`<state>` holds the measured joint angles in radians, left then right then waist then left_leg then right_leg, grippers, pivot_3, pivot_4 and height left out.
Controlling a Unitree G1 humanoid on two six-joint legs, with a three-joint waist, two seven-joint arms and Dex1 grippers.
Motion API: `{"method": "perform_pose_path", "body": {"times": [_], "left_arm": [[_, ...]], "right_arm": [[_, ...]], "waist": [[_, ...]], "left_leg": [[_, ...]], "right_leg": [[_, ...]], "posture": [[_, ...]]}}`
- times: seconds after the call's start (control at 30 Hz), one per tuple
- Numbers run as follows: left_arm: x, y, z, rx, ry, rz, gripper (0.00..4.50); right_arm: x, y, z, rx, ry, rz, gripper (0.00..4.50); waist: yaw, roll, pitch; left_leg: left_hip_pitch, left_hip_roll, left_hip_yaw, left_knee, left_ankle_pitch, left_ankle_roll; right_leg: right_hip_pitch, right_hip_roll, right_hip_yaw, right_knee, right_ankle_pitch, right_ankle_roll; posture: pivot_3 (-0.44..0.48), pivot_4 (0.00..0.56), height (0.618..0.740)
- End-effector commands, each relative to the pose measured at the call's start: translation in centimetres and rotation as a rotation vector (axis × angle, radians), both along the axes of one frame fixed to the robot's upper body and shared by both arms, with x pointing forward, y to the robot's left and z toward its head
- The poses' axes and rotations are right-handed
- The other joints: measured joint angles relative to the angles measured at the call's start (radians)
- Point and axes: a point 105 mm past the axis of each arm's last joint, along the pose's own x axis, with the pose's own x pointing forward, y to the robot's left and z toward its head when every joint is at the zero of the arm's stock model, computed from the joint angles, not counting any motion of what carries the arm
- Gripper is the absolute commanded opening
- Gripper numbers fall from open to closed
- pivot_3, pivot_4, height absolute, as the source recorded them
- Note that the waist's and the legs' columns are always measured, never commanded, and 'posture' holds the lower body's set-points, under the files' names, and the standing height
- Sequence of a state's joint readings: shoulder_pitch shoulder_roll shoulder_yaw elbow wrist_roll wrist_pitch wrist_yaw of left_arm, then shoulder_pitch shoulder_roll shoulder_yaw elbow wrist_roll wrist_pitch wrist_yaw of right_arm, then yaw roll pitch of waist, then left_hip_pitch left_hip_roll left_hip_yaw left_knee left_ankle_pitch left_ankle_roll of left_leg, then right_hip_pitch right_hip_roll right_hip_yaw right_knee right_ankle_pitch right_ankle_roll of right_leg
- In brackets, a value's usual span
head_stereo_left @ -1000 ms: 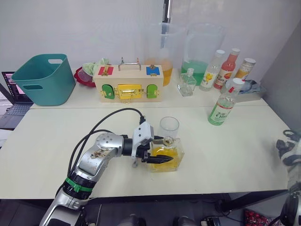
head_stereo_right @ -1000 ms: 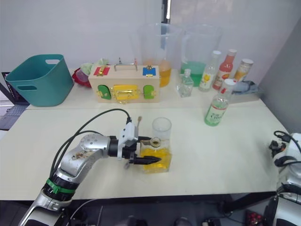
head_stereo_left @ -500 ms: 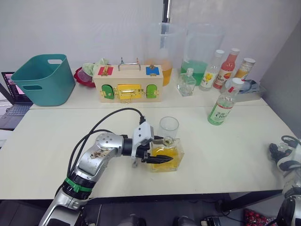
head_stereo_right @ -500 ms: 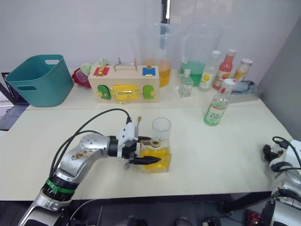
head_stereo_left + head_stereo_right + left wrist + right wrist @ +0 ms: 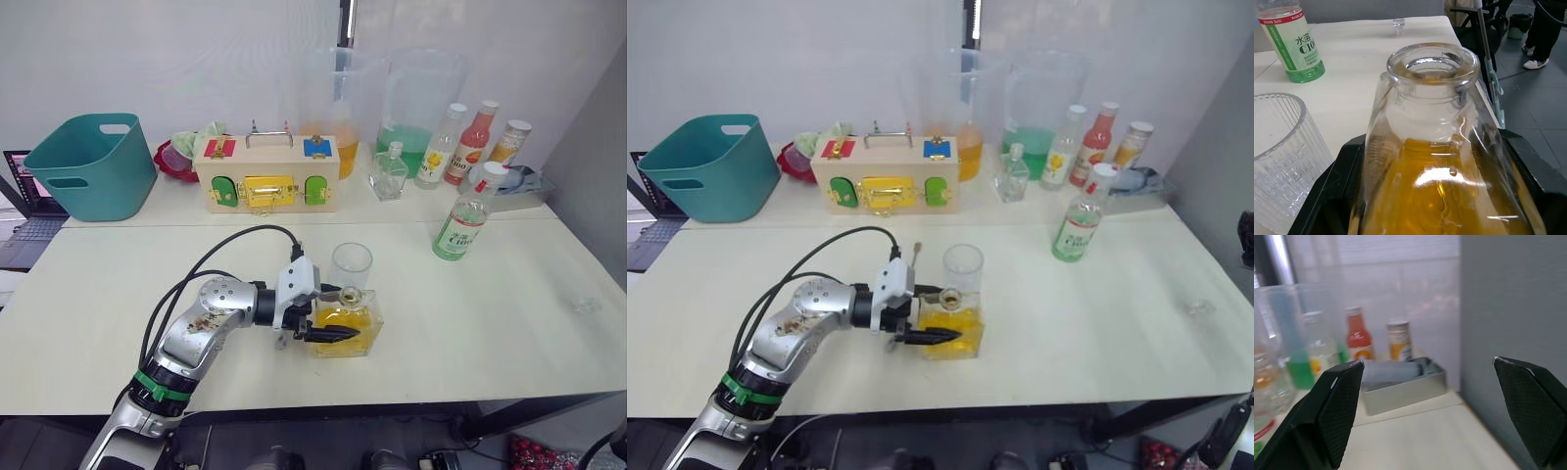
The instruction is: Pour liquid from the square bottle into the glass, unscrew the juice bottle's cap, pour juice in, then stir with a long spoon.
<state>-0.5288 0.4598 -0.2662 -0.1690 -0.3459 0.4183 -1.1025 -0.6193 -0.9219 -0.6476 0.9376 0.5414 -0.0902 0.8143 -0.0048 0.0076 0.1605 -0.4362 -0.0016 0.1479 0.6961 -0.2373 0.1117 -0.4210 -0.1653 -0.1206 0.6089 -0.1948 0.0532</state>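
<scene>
My left gripper (image 5: 328,334) is clamped on the square bottle (image 5: 345,325), fingers (image 5: 1337,191) on both sides of its body. The bottle stands upright on the near worktop (image 5: 470,313), about centre, roughly half full of amber liquid, mouth open with no stopper in it. The glass (image 5: 352,264) stands just beyond it, touching or nearly so; I can't tell which. It's upright and looks empty; in the left wrist view its ribbed wall sits right beside the bottle.

Juice bottle (image 5: 464,221) w/ green-and-white label stands upright to the far right of the glass, well apart from it, white cap (image 5: 491,172) on. A small clear stopper (image 5: 584,305) lies on the worktop near the right edge.

My right gripper (image 5: 1422,411) is wide open, nothing between the fingers. Its wrist view looks toward the back row: red bottle (image 5: 1357,335), orange-labelled jar (image 5: 1398,339) and a grey metal tray (image 5: 1400,382).

On the far worktop: teal tub (image 5: 88,162) at left, wooden latch box (image 5: 266,173) in the middle, two big pitchers (image 5: 421,103) behind it, one w/ orange liquid, one w/ green. A small empty square bottle (image 5: 390,172) and a yellow-fruit bottle (image 5: 440,147) stand in front of the green pitcher. Laptop (image 5: 24,201) at the far left edge.
</scene>
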Motion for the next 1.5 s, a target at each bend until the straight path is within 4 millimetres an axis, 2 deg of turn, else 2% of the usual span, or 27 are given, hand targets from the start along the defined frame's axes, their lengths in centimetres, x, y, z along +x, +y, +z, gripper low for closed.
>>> {"method": "perform_pose_path", "body": {"times": [0.03, 0.2, 0.3, 0.4, 0.5, 0.6, 0.67, 0.8, 0.93, 1.07, 1.33, 1.47, 1.5], "left_arm": [[-0.9, -0.1, 1.1, -0.047, -0.014, -0.044, 2.80], [-1.2, 0.0, 1.3, -0.056, -0.009, -0.027, 2.80], [-1.4, 0.2, 1.5, -0.060, -0.007, -0.013, 2.80], [-1.6, 0.9, 1.7, -0.070, 0.001, 0.010, 2.80], [-1.6, 1.6, 1.8, -0.076, 0.000, 0.049, 2.80], [-1.6, 2.0, 2.0, -0.079, 0.000, 0.069, 2.80], [-2.0, 2.3, 2.1, -0.079, -0.004, 0.080, 2.80], [-2.4, 2.9, 2.5, -0.091, -0.008, 0.109, 2.80], [-2.8, 3.3, 3.3, -0.120, -0.003, 0.128, 2.80], [-3.5, 3.8, 4.0, -0.182, 0.072, 0.136, 2.80], [-2.0, 8.8, 7.4, -0.203, 0.021, 0.325, 2.80], [-1.2, 10.4, 8.7, -0.207, -0.002, 0.369, 2.80], [-0.5, 10.9, 9.0, -0.201, -0.023, 0.403, 2.80]], "right_arm": [[0.2, 4.9, 2.4, -0.117, 0.048, 0.317, 4.47], [-1.4, 10.9, 1.0, -0.223, 0.228, 0.669, 4.47], [-2.6, 13.7, 1.4, -0.254, 0.263, 0.827, 4.47], [-4.5, 17.7, 1.2, -0.337, 0.329, 1.057, 4.47], [-5.4, 19.6, 1.1, -0.393, 0.339, 1.134, 4.47], [-5.6, 20.3, 1.0, -0.408, 0.338, 1.147, 4.47], [-6.2, 21.3, 0.2, -0.396, 0.374, 1.202, 4.47], [-5.8, 22.8, -0.8, -0.400, 0.397, 1.241, 4.47], [-5.3, 23.7, -0.7, -0.409, 0.394, 1.278, 4.47], [-5.2, 24.1, -0.4, -0.411, 0.395, 1.310, 4.47], [-4.2, 26.1, -0.4, -0.494, 0.383, 1.313, 4.47], [-4.3, 26.9, -0.7, -0.501, 0.379, 1.319, 4.47], [-4.4, 27.0, -0.8, -0.499, 0.378, 1.314, 4.47]], "waist": [[0.000, 0.000, 0.000], [0.014, 0.000, 0.000], [0.016, 0.000, 0.000], [0.017, 0.000, 0.000], [0.017, 0.000, 0.000], [0.020, -0.001, 0.001], [0.024, -0.001, 0.001], [0.021, -0.002, 0.001], [0.023, -0.002, 0.001], [0.027, -0.003, 0.002], [0.018, -0.004, 0.002], [0.023, -0.005, 0.003], [0.026, -0.005, 0.003]], "left_leg": [[0.000, 0.000, 0.000, 0.000, 0.000, 0.000], [0.000, 0.001, -0.002, 0.001, -0.001, 0.002], [0.000, 0.000, -0.002, 0.001, -0.002, 0.003], [0.000, 0.001, -0.002, 0.001, -0.002, 0.003], [0.000, 0.001, -0.002, 0.001, -0.003, 0.004], [0.000, 0.001, -0.002, 0.001, -0.003, 0.004], [-0.001, 0.000, -0.002, 0.001, -0.004, 0.002], [-0.001, 0.001, -0.002, 0.001, -0.006, -0.001], [-0.001, 0.000, -0.002, 0.001, -0.007, -0.003], [-0.001, 0.000, -0.002, 0.002, -0.007, -0.003], [-0.001, 0.001, -0.002, 0.002, -0.006, -0.004], [-0.001, 0.000, -0.001, 0.002, -0.006, -0.004], [-0.001, 0.000, -0.001, 0.002, -0.006, -0.004]], "right_leg": [[0.000, 0.000, 0.000, 0.000, 0.000, 0.000], [0.000, 0.000, -0.001, 0.002, 0.000, 0.000], [-0.001, -0.001, -0.001, 0.001, 0.000, 0.000], [-0.001, -0.001, -0.001, 0.001, 0.000, 0.000], [-0.001, -0.001, -0.001, 0.001, 0.000, 0.000], [-0.001, -0.001, -0.001, 0.000, 0.000, 0.000], [-0.001, -0.001, -0.001, 0.000, 0.000, 0.000], [-0.001, -0.001, -0.001, 0.000, 0.000, 0.000], [-0.001, -0.001, -0.001, 0.000, 0.000, 0.000], [-0.001, -0.001, -0.001, 0.000, 0.000, 0.000], [-0.002, 0.001, -0.002, 0.001, 0.000, 0.000], [-0.002, 0.001, -0.002, 0.001, 0.000, 0.000], [-0.001, 0.001, -0.002, 0.001, 0.000, 0.000]], "posture": [[0.000, 0.150, 0.740], [0.000, 0.150, 0.740], [0.000, 0.150, 0.740], [0.000, 0.150, 0.740], [0.000, 0.150, 0.740], [0.000, 0.150, 0.740], [0.000, 0.150, 0.740], [0.000, 0.150, 0.740], [0.000, 0.150, 0.740], [0.000, 0.150, 0.740], [0.000, 0.150, 0.740], [0.000, 0.150, 0.740], [0.000, 0.150, 0.740]]}}
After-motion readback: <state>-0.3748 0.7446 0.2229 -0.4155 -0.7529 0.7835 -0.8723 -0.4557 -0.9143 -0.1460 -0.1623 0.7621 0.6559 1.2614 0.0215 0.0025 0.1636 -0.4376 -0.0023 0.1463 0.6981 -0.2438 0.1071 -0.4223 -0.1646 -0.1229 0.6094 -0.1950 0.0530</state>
